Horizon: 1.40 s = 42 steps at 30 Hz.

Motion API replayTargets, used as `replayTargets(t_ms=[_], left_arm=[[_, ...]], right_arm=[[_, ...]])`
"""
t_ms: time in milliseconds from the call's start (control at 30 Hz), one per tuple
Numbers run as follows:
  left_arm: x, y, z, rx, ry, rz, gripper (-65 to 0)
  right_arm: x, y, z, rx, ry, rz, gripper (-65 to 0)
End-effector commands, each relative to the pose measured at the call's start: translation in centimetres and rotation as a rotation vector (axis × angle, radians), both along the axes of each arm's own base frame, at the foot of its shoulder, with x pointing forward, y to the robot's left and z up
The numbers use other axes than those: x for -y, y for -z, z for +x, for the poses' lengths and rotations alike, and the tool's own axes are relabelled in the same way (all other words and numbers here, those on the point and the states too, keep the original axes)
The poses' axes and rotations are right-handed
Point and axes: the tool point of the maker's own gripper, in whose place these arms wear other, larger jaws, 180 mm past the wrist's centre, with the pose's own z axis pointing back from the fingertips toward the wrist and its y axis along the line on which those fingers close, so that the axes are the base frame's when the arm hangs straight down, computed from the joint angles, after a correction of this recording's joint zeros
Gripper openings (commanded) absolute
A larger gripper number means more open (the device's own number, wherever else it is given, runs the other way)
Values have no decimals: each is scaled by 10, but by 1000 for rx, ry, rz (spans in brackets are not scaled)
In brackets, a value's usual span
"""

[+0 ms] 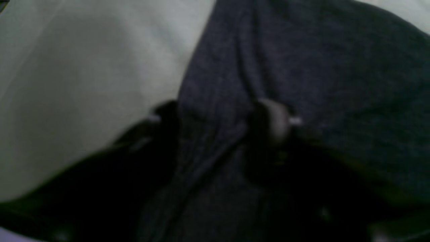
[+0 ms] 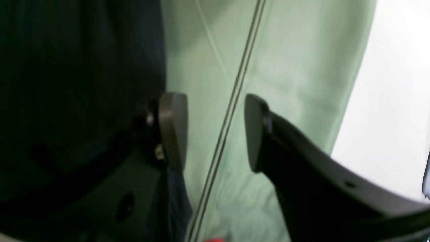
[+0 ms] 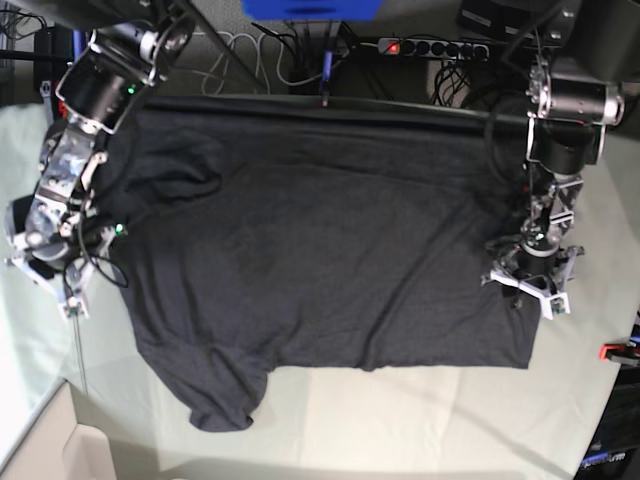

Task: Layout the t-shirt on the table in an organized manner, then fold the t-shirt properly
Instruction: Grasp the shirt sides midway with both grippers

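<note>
At the scene's left, the right gripper hung beside the t-shirt, its smooth grey pads parted with only table cloth between them, holding nothing. The soft charcoal shirt lay spread across the pale creased table, one sleeve bunched near. At the right edge, the left gripper straddled a raised fabric fold, probably to tug it flat; a firm pinch couldn't be told.
</note>
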Motion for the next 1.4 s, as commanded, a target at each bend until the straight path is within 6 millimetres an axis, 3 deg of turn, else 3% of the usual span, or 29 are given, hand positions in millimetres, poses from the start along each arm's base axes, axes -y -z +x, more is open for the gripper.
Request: replayTargets(t_ms=[0,100,267,400,600,800,1000,1200,1367], left_arm=[[-10,-1,0,-21,-18,14,-446],[-10,-1,0,-19,-24,9,-530],[-10,-2,1,-16,-25,8,-648],[-10,-2,1,-16,-25,8,-647],[-10,-2,0,-19,-21,11,-648],[-10,-1,-1,-22,-17,15,-648],[-11,-1,-1,-22,-18,17,-648],[-10,-1,-1,-23,-18,16,-648],[-10,-2,0,-22,-18,16,-648]], right_arm=[[2,-13,11,47,-2,-10,-369],[-1,-18,20,62,-9,-3,-369],[-19,4,40,10,-40,77,-369],[-24,5,64,3,-54,121,-369],[-48,-2,102,102,-118,211,-360],[-68,5,113,191,-173,282,-249],[-62,27,108,192,-184,336,-244],[-37,23,110,303,-56,410,-243],[-31,25,109,309,-31,433,-245]])
